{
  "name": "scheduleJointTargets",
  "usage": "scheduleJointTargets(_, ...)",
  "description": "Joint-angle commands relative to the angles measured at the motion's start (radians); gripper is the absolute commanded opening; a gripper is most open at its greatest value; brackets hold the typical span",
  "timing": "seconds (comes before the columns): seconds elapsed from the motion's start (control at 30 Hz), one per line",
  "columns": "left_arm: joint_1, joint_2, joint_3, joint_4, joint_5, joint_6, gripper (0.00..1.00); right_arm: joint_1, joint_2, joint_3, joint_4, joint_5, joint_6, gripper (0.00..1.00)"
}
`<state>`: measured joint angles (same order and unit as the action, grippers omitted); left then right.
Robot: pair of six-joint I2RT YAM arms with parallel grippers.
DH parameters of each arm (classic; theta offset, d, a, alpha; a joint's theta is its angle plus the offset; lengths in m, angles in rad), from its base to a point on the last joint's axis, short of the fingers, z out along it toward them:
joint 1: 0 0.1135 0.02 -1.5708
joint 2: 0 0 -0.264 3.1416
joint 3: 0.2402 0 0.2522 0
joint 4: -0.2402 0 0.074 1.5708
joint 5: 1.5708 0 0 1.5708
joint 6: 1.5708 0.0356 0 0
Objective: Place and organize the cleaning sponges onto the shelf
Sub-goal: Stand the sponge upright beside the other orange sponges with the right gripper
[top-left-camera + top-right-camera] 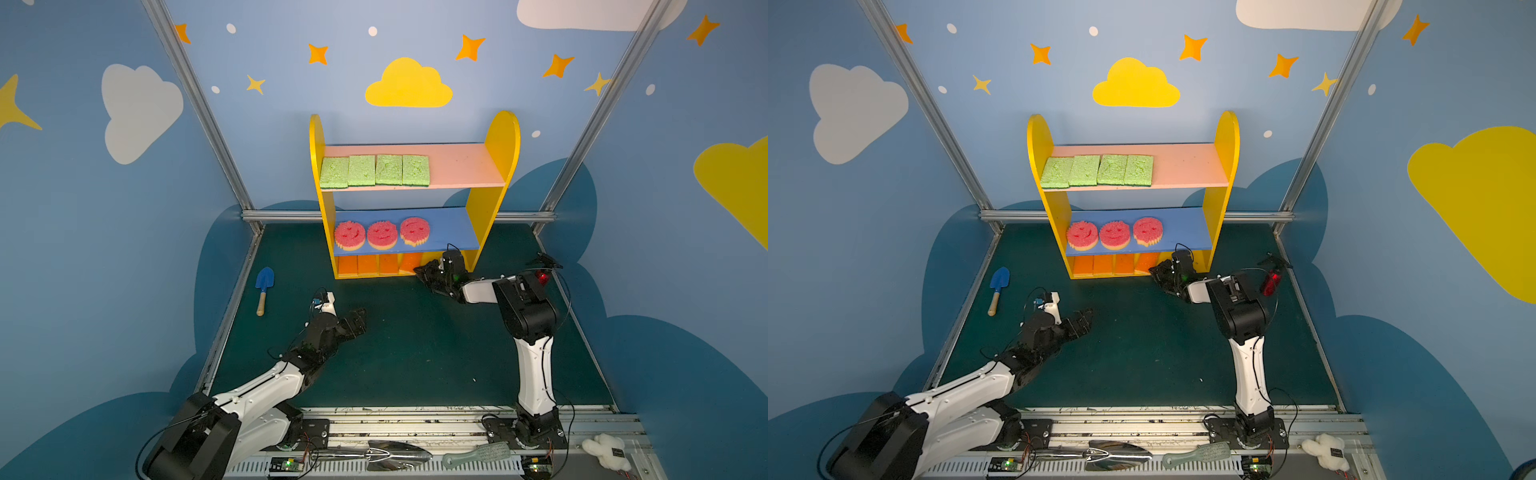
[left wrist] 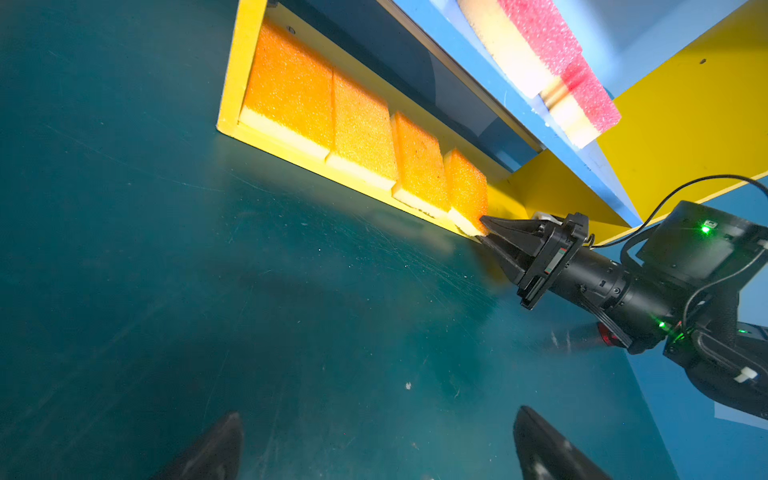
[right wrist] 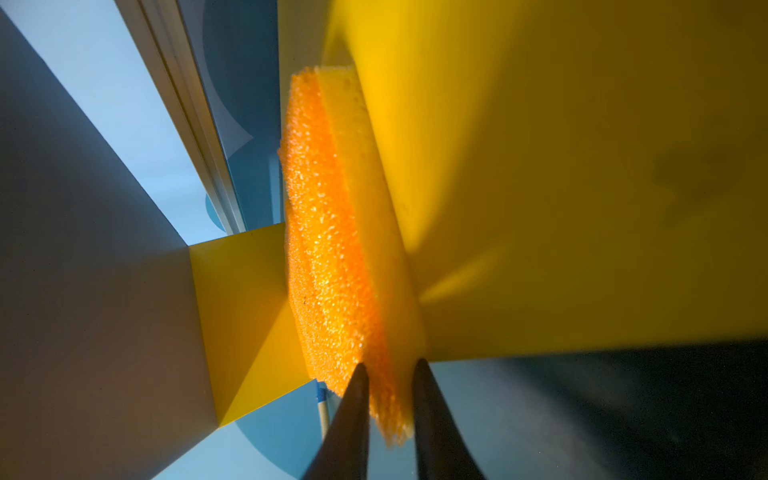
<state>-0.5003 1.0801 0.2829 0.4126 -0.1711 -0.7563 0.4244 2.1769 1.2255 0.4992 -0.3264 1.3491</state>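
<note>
The yellow shelf (image 1: 503, 137) stands at the back of the mat. Several green sponges (image 1: 374, 170) lie in a row on its pink top board. Three pink smiley sponges (image 1: 382, 235) sit on the blue middle board. Orange sponges (image 1: 368, 264) line the yellow base. The rightmost orange sponge (image 2: 467, 189) (image 3: 332, 257) lies tilted at the base's front edge. My right gripper (image 1: 419, 272) (image 2: 482, 228) (image 3: 390, 365) is shut on its near corner. My left gripper (image 1: 359, 318) (image 2: 378, 415) hangs open and empty over the mat, well in front of the shelf.
A blue toy trowel (image 1: 264, 282) lies on the mat left of the shelf. A small red and black object (image 1: 1271, 282) sits by the right wall. A metal scoop (image 1: 390, 455), a brush (image 1: 478, 454) and a white plush (image 1: 606, 451) rest on the front rail.
</note>
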Motion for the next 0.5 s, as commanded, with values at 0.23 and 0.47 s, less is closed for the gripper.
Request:
scheduleJointTargets(0.23, 0.006, 0.014, -0.005, 0.020, 0.009, 0.001, 1.00, -0.018, 0.039, 0.140, -0.202, -0.082, -0.151, 0.09)
scheduleJointTargets(0.47, 0.006, 0.030, 0.001, 0.025, 0.013, 0.000, 1.00, -0.032, 0.058, 0.249, -0.360, -0.163, -0.262, 0.08)
